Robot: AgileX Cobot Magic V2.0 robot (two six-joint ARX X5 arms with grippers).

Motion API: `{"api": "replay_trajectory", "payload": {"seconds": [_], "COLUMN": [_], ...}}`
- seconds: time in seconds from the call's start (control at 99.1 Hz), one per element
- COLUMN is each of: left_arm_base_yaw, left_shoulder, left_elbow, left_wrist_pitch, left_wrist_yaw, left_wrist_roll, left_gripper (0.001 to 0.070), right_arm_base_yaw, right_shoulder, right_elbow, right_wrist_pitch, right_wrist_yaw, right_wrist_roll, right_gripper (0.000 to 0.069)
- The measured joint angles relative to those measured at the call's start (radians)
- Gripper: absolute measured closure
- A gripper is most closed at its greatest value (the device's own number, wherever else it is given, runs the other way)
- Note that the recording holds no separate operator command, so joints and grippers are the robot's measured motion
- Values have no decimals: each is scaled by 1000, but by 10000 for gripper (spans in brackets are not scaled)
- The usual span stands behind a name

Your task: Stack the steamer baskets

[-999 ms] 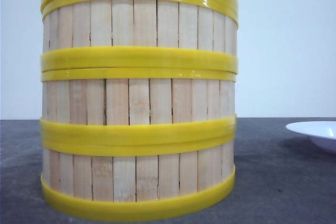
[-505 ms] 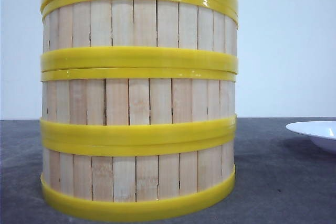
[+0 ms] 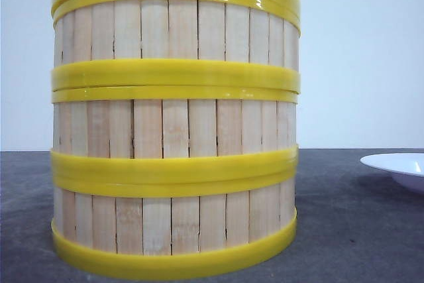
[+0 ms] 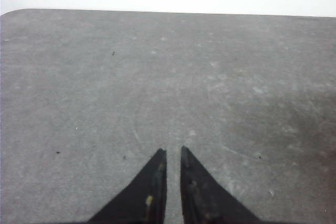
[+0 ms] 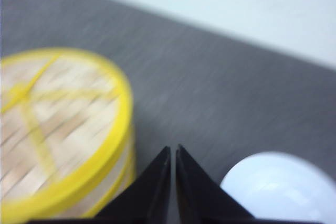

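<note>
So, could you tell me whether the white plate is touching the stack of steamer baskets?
Apart. The front view shows bare table between the steamer baskets and the white plate.

Yellow-rimmed pale-slatted steamer baskets (image 3: 174, 130)

Plain white wall (image 3: 358, 57) at the back, dark grey speckled table (image 4: 157, 77) running right up to it, soft even light.

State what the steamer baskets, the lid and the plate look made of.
Steamer baskets: pale matte vertical slats with grain, likely wood or bamboo; thick glossy yellow rims, probably plastic. Lid: pale woven strips, bamboo-like, yellow rim. Plate: smooth white, slightly shiny; ceramic or plastic, unclear.
</note>
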Motion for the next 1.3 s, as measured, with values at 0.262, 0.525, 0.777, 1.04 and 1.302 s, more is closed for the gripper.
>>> {"api": "replay_trajectory", "payload": {"seconds": [0.262,0.525,0.777,1.04,1.302], "left_arm_base_yaw": [0,0,0,0,0], "left_shoulder": [0,0,0,0,0], "left_elbow": [0,0,0,0,0], "left_wrist_pitch": [0,0,0,0,0], "left_wrist_yaw": [0,0,0,0,0], "left_wrist_roll": [0,0,0,0,0], "left_gripper": [689,689,689,689,689], "right_arm_base_yaw": [-394,-694,-749,-782,-785], "right_shoulder": [-121,-386,-596,-689,-692], "right_elbow": [-164,-568,-877,-1011,-1048], "right_wrist_pitch": [250,406,446,492,516], "right_wrist_yaw": [-108,-244,-318,-339,-340], "right_wrist_roll": [-98,-110,-109,-103,-101], "right_gripper": [676,676,676,676,676]}}
